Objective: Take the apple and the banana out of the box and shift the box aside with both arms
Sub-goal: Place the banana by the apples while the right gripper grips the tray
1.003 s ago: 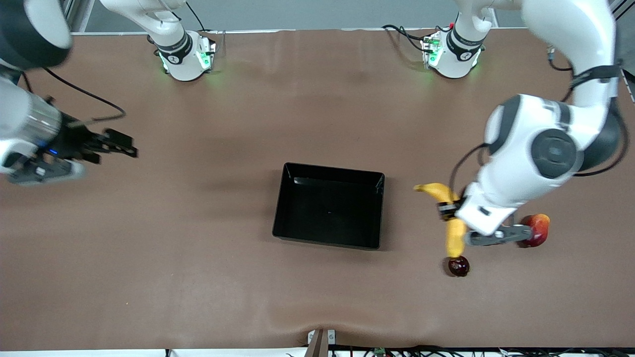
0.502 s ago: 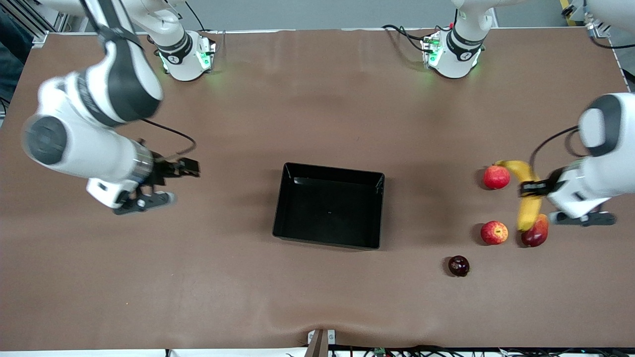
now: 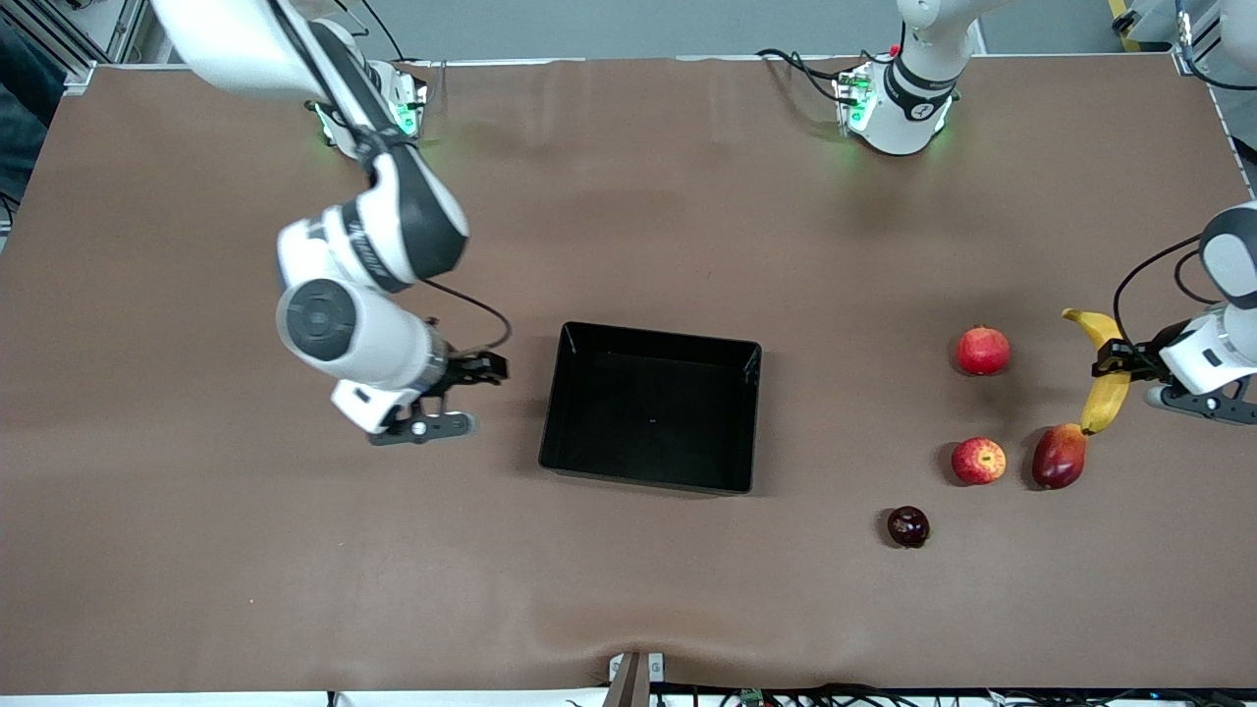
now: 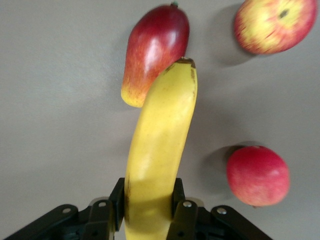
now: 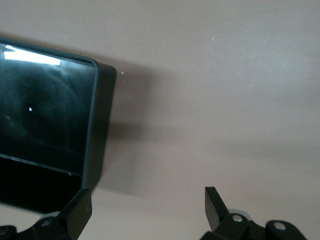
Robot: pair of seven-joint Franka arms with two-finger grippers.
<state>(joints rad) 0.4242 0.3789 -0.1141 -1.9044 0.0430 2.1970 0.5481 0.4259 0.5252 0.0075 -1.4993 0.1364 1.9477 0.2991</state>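
Taking the black box (image 3: pixel 651 420) at mid-table as landmark. Nearest the front camera, toward the left arm's end: dark plum (image 3: pixel 908 526). Farther: apple (image 3: pixel 978 461), with a red-yellow mango (image 3: pixel 1059 457) beside it. Above the table past the mango, well apart from the box: left gripper (image 3: pixel 1118 360) pinching the banana (image 3: pixel 1104 382) at mid-length. Farther again: pomegranate (image 3: pixel 983 351). Just beside the box at the right arm's end: right gripper (image 3: pixel 473 371), fingers spread, holding nothing.
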